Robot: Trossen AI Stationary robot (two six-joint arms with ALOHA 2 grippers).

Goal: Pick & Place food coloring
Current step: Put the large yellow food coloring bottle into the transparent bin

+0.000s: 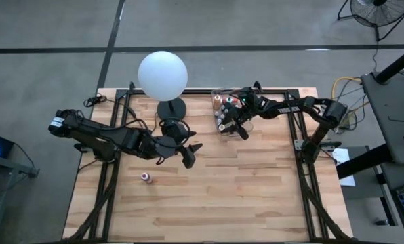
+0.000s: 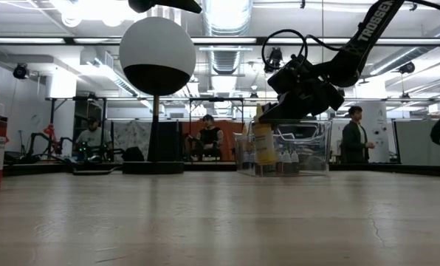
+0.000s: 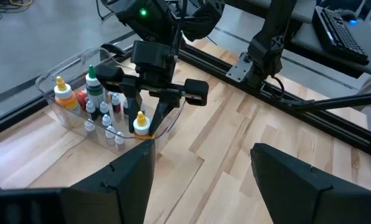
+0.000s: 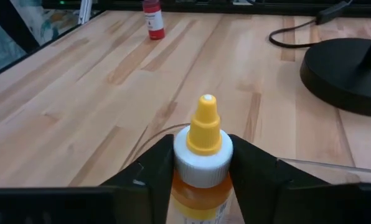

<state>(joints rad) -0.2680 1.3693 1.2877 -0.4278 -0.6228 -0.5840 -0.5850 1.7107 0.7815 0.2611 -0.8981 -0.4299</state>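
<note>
Right gripper (image 3: 149, 118) at the clear plastic bin (image 3: 51, 81), fingers closed around an orange dropper bottle with yellow cap (image 4: 204, 155), just above the bin edge. Left gripper (image 1: 188, 154) partly open, empty, near the black lamp base (image 1: 171, 108). Small red bottle (image 1: 146, 177) alone on wooden table (image 1: 256, 190).
</note>
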